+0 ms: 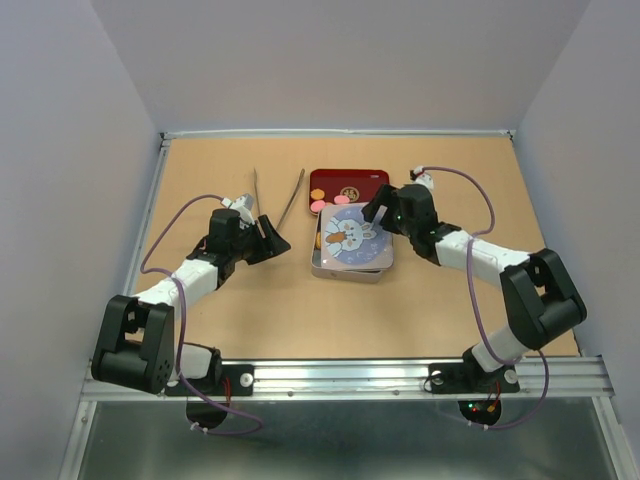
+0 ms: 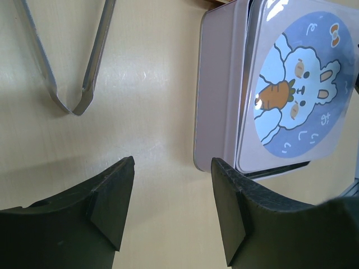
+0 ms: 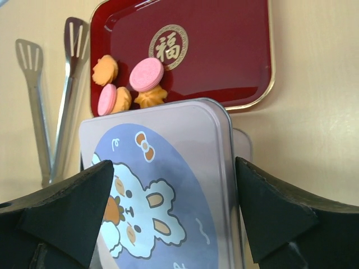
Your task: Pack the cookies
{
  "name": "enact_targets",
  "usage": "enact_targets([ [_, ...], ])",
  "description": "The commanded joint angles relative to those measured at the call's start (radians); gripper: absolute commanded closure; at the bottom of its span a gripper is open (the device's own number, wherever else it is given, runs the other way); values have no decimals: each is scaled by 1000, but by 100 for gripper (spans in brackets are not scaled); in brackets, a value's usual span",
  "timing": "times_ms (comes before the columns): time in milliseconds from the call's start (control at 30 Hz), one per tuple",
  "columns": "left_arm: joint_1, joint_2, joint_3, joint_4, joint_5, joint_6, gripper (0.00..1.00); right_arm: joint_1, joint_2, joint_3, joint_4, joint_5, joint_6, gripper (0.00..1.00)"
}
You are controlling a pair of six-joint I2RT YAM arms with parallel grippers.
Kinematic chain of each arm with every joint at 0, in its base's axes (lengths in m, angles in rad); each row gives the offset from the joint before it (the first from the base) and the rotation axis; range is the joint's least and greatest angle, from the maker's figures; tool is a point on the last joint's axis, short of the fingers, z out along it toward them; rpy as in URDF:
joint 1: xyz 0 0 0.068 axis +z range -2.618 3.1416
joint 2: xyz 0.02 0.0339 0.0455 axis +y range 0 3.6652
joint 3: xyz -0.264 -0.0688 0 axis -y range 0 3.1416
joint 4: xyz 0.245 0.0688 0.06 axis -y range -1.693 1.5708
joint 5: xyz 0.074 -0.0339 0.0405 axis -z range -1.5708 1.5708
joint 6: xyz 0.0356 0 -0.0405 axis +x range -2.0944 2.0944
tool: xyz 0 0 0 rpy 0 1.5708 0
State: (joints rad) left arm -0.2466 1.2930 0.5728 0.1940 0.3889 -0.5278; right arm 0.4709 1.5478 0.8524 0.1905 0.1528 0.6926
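Several cookies [image 3: 147, 74], pink and orange, lie in the near-left corner of the dark red tray [image 3: 224, 50]; from above the cookies [image 1: 322, 203] show at the tray's [image 1: 365, 180] front edge. A silver tin [image 2: 216, 84] sits just in front, covered by a bunny-print lid [image 3: 162, 185] lying slightly askew. My right gripper [image 3: 174, 165] is open, its fingers straddling the lid's right edge, with a thin gap at the right finger. My left gripper [image 2: 174, 162] is open over bare table left of the tin, holding nothing.
Metal tongs [image 1: 278, 195] lie on the table left of the tray, beyond my left gripper [image 1: 272, 238]. My right gripper [image 1: 378, 212] hangs over the lid's [image 1: 350, 238] far right corner. White walls enclose the table on three sides.
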Motion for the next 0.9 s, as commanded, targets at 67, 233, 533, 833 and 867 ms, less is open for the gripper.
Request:
enact_targets([
  [67, -2, -1, 36, 24, 4, 20, 32, -5, -38, 83, -63, 117, -70, 7],
  [233, 0, 2, 38, 25, 4, 20, 33, -5, -40, 85, -86, 146, -73, 8],
  [533, -3, 5, 36, 27, 2, 20, 33, -5, -64, 43, -86, 105, -48, 18],
  [833, -8, 19, 52, 32, 2, 14, 33, -3, -31, -7, -86, 79, -16, 39],
  [867, -10, 22, 58, 33, 2, 15, 32, -5, -29, -21, -86, 94, -13, 39],
])
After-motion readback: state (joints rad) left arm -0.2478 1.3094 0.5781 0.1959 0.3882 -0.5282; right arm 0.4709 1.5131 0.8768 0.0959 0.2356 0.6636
